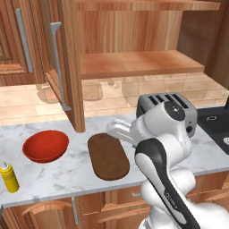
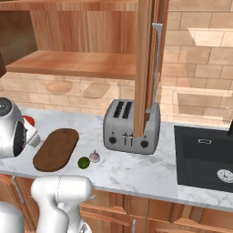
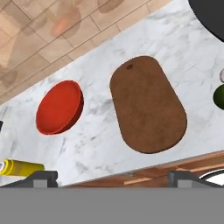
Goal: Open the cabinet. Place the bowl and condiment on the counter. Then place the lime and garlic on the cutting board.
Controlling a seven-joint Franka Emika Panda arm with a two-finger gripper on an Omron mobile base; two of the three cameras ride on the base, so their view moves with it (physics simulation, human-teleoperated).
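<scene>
Left base view: cabinet [image 1: 67, 58] stood open with bare shelves, bowl [image 1: 45, 145] and condiment [image 1: 9, 176] already down on the surface [image 1: 58, 172], both well off to the gripper's far side past the cutting board [image 1: 108, 155]. Right base view: lime [image 2: 83, 163] and garlic [image 2: 94, 157] sat touching just off the board's end, near the toaster [image 2: 132, 126]; risk was nudging one while reaching for the other, since round fruit would likely roll. Hand view: gripper [image 3: 113, 177] hung above the board, fingers [image 3: 43, 176] wide apart and empty; lime and garlic sat cropped at the frame edge, so a misaligned descent looked possible.
</scene>
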